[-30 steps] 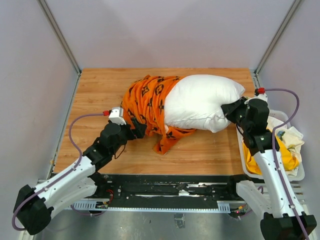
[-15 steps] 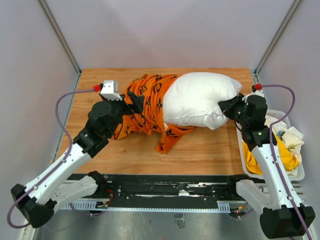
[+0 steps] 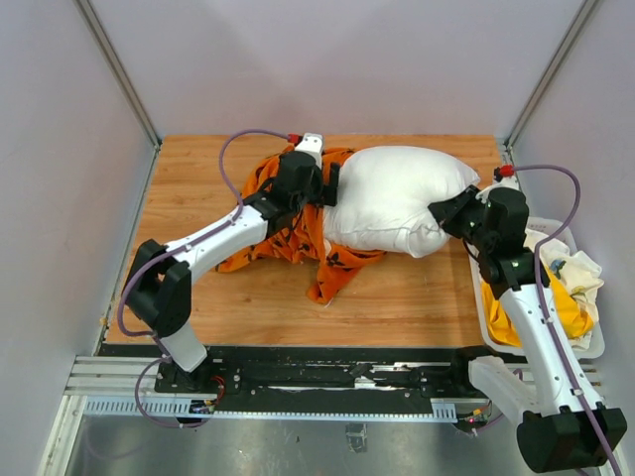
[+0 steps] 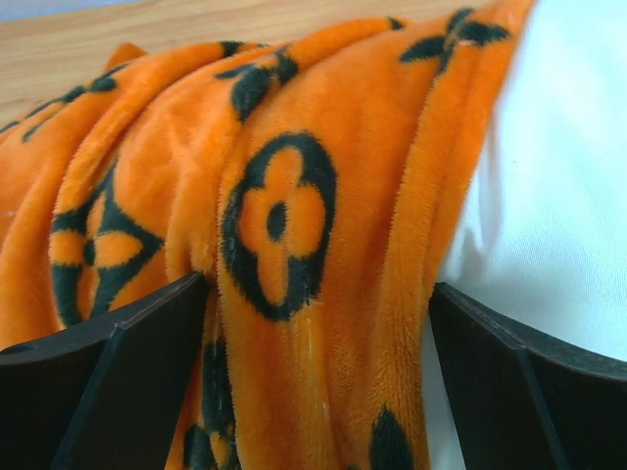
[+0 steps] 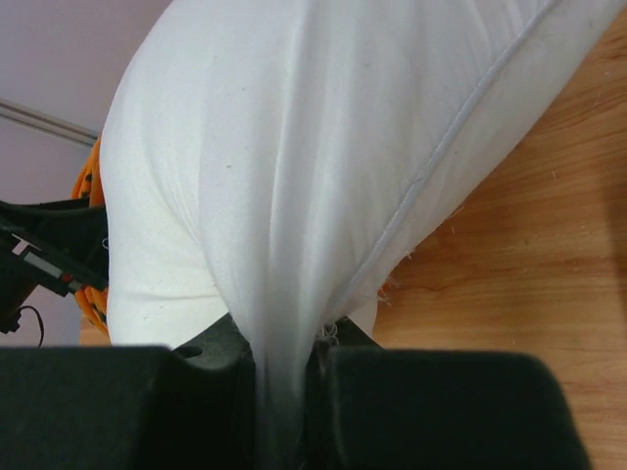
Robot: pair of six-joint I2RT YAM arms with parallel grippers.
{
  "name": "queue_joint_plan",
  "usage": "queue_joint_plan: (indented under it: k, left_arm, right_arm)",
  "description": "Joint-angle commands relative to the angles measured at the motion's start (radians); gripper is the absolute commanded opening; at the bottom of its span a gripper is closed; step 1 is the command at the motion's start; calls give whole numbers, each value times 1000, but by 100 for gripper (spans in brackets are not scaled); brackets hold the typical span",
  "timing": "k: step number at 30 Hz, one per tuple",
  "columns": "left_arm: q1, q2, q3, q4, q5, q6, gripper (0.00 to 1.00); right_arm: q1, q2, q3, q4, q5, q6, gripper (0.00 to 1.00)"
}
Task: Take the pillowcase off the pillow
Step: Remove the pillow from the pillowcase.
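Left end effector (image 3: 328, 184) has crossed over, spread astride pillowcase (image 3: 288, 234) fold | right end effector (image 3: 445, 212) pinches pillow (image 3: 397, 193) corner as anchor

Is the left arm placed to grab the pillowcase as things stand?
Probably yes: the left gripper, jaws open, straddles a fold of the pillowcase beside the pillow, with nothing between.

We see a robotics lab test cell: plain pale panels (image 3: 337, 59) in metal framing (image 3: 121, 74) enclose a wooden tabletop (image 3: 184, 178). The left arm (image 3: 213, 238) and right arm (image 3: 541, 332) stand on an aluminium rail (image 3: 298, 406) along its near edge, and a white bin (image 3: 580, 353) of cloths sits off its right edge.
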Motion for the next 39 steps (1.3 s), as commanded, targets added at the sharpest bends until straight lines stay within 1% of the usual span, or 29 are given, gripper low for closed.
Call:
queue_joint_plan:
  k: [1,3,5,10,13,17,18,19,21,23,24,25,26,28,30,32,35,39]
  left_arm:
    - [25,108,93,-45,-157,72,95]
    - [58,125,87,-48,-170,76,91]
    - [108,121,69,-59,-160,66,84]
    - [280,18,-56,-11,-62,18,65]
    - [428,-31,-126,9,10,-28,63]
    - [592,-31,-174,-23,63,-75,61]
    - [620,-35,-185,-22,81,-83,61]
    - [640,-47,-202,-15,97,-92,64]
    - [648,-80,-216,3,130,-99,75]
    - [648,-124,-213,22,226,-97,85]
    - [646,-150,-213,38,283,-94,95]
    - [633,-180,-212,62,335,-81,99]
    - [606,-208,-204,85,355,-60,99]
    - [520,-253,-168,115,327,10,99]
    - [448,-258,-101,120,300,67,99]
    - [429,-238,-22,105,320,58,99]
    - [421,-198,94,69,327,23,99]
    - [373,-146,192,99,351,60,99]
  right_arm:
    - [8,-28,47,84,-10,-24,1]
    - [9,-25,42,94,-11,-23,1]
    - [6,-21,44,104,-12,-28,1]
    - [0,-32,50,99,52,-52,1]
    - [-20,-43,52,96,81,-54,1]
    - [-35,-58,43,107,117,-28,1]
    - [-36,-56,44,110,115,-25,1]
    - [-36,-50,47,113,108,-25,1]
    - [-36,-37,47,127,82,-24,1]
    - [-35,-11,52,145,40,-28,1]
    - [-32,8,64,147,10,-38,1]
    - [-24,32,82,144,-19,-51,1]
    - [-8,54,110,136,-39,-68,1]
    - [67,103,146,114,-36,-109,1]
    - [133,132,171,102,-13,-149,1]
    - [176,149,178,99,-4,-179,1]
    - [207,156,171,100,-10,-193,1]
    - [223,160,165,99,-35,-219,1]
